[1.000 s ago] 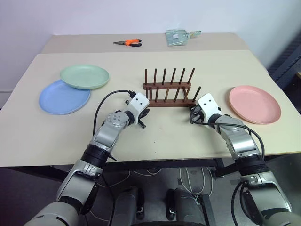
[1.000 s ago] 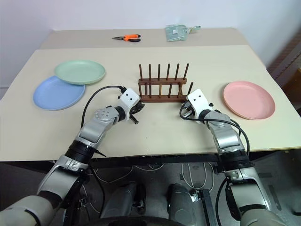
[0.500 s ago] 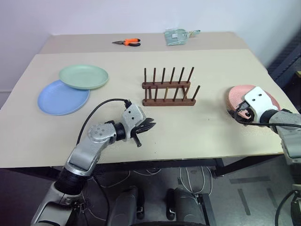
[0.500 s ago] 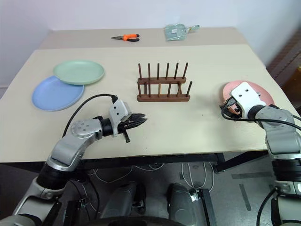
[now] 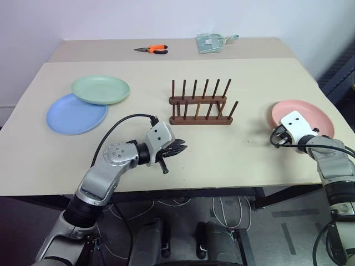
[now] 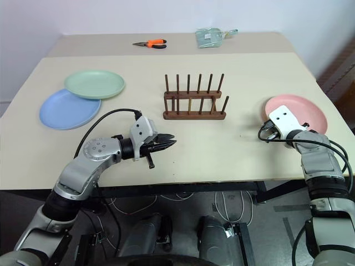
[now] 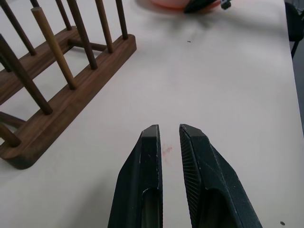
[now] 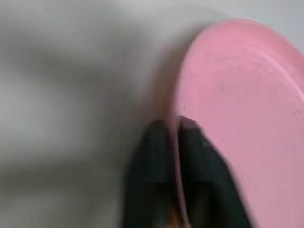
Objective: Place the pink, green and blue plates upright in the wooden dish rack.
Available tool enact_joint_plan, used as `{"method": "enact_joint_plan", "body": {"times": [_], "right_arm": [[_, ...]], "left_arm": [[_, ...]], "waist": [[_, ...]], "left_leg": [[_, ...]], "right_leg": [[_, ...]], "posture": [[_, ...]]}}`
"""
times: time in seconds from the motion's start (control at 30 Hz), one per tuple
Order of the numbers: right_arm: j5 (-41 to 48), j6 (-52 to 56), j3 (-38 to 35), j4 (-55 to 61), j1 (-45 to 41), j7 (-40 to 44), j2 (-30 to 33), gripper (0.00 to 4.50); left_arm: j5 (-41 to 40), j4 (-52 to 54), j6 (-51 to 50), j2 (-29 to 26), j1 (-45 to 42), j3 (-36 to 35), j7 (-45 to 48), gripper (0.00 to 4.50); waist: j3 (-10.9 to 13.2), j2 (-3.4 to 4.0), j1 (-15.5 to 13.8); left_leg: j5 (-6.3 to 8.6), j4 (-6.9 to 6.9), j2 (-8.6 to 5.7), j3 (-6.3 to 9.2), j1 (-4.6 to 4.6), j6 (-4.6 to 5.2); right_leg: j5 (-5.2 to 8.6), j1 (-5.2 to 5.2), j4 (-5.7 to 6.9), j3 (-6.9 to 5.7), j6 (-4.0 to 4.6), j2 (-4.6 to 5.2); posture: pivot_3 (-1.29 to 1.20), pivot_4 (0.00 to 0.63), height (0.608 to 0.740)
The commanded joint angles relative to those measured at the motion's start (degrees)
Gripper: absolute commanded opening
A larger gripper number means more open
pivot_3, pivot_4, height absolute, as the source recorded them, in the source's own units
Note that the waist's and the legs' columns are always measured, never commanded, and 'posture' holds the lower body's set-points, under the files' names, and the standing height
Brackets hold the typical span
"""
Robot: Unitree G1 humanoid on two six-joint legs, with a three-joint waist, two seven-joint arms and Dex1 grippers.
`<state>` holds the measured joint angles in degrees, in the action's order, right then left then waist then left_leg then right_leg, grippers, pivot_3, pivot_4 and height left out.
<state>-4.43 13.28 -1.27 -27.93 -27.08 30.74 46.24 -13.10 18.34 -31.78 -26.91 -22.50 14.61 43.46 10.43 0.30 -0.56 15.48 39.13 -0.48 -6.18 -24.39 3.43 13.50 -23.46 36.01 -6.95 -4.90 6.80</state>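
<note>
Plates first, from the left: the blue plate (image 5: 76,114) lies flat near the tabletop's (image 5: 222,155) left edge, with the green plate (image 5: 100,89) overlapping its far rim. Nearer the front, the left pincer (image 7: 167,137) hangs just above the bare surface, its fingers nearly together with a thin gap, grasping nothing. The rack (image 5: 201,106) stands empty at the middle, pegs up. Far behind it lie orange pliers (image 5: 152,50) and a small packet (image 5: 211,42). At the right, the pink plate (image 5: 303,117) lies flat, well apart from the rack. The right pincer (image 8: 176,126) is clenched on its near-left rim, one finger above the lip and one below, judging by the wrist view.

The step in hand looks like picking up the pink plate. To do it well, keep the grip seated deep on the rim before lifting, since a shallow pinch could let the plate swing or slip. Tip it upright during the carry, then lower it edge-first between two neighbouring pegs.
</note>
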Motion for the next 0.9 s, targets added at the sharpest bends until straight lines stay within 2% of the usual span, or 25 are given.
{"method": "enact_joint_plan", "body": {"times": [0.03, 0.13, 0.2, 0.33, 0.47, 0.6, 0.9], "right_arm": [[-2.1, -7.4, 0.3, 3.9, -0.3, 0.5, 2.4, 0.03], [8.2, -4.8, -5.8, 15.2, -4.6, 3.8, -0.7, 0.03], [18.2, 3.9, -10.9, 21.4, -9.6, 3.8, -3.9, 0.03], [42.8, 25.5, -20.5, 31.9, -17.9, 1.7, -9.5, 0.03], [59.9, 40.0, -27.0, 32.9, -23.2, -5.8, -13.4, 0.03], [69.0, 45.8, -29.1, 30.4, -24.9, -11.4, -16.0, 0.03], [73.0, 47.5, -28.9, 21.9, -26.4, -15.5, -17.1, 0.03]], "left_arm": [[-0.6, 3.1, -0.4, -0.6, 0.7, -1.4, -0.5, 0.65], [-0.6, 3.2, -0.5, -1.7, 1.9, -2.8, -0.7, 0.65], [-0.5, 2.8, -0.1, -2.2, 2.4, -3.5, -0.9, 0.65], [-0.4, 2.3, 0.6, -2.8, 3.0, -4.2, -0.9, 0.65], [-0.3, 1.8, 1.0, -2.8, 2.9, -4.5, -1.1, 0.65], [-0.3, 1.4, 1.3, -2.6, 2.9, -4.4, -1.1, 0.65], [-0.9, 2.0, 1.1, -2.5, 3.9, -5.0, -1.1, 0.65]], "waist": [[0.0, 0.03, 0.1], [0.1, 0.20, 0.7], [0.2, 0.26, 1.4], [0.2, 0.27, 1.0], [0.2, 0.22, -0.1], [0.2, 0.24, 0.0], [0.2, 0.27, 0.2]], "left_leg": [[0.00, 0.00, 0.00, 0.00, 0.00, 0.00], [-0.01, -0.02, 0.01, -0.01, 0.00, -0.02], [-0.05, -0.03, 0.04, 0.00, 0.00, -0.08], [-0.07, -0.07, 0.08, 0.07, 0.00, -0.13], [0.02, -0.09, 0.05, 0.20, -0.06, -0.04], [0.16, -0.09, -0.05, 0.16, -0.10, -0.08], [0.06, -0.14, -0.05, 0.04, -0.12, 0.08]], "right_leg": [[0.00, -0.01, 0.01, 0.00, 0.00, 0.00], [0.01, -0.06, 0.03, 0.03, -0.01, -0.01], [0.00, -0.07, 0.06, 0.04, 0.00, -0.03], [-0.01, -0.10, 0.09, 0.00, 0.04, -0.03], [-0.02, -0.03, -0.09, -0.08, 0.05, 0.05], [-0.02, -0.08, -0.08, -0.07, 0.06, 0.20], [-0.03, -0.15, -0.03, -0.04, 0.04, 0.13]], "posture": [[0.00, 0.150, 0.740], [0.00, 0.150, 0.740], [0.00, 0.150, 0.740], [0.00, 0.150, 0.740], [0.00, 0.150, 0.740], [0.00, 0.150, 0.740], [0.00, 0.150, 0.740]]}}
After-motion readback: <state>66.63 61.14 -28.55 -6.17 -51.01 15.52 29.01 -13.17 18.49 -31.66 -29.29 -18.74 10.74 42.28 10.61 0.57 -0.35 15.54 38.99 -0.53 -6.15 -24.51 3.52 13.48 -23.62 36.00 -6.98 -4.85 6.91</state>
